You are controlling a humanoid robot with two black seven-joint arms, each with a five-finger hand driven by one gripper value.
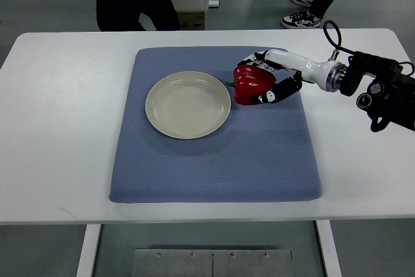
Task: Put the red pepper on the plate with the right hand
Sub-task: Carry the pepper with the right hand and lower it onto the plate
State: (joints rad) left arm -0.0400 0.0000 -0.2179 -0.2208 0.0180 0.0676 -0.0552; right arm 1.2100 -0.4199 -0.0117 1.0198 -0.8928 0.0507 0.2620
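Top view. The right hand [269,81] was clasped around the red pepper [251,84], fingers [275,92] curled on its right side. The pepper was held above the blue mat [214,160] just right of the cream plate [188,104], on the white counter [58,128]. No legible writing showed.

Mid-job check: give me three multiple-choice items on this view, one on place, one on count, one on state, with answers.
1. Where is the red pepper?
A. centred on the plate
B. above the blue mat, right of the plate
C. on the bare table

2. How many plates are on the blue mat?
A. one
B. two
C. three

3. What is the right hand doing?
A. open, clear of everything
B. grasping the plate
C. wrapped around the pepper

Answers: 1 B, the pepper is held up just beyond the rim of the plate; 2 A, only one cream plate shows; 3 C, its fingers curl around the pepper.
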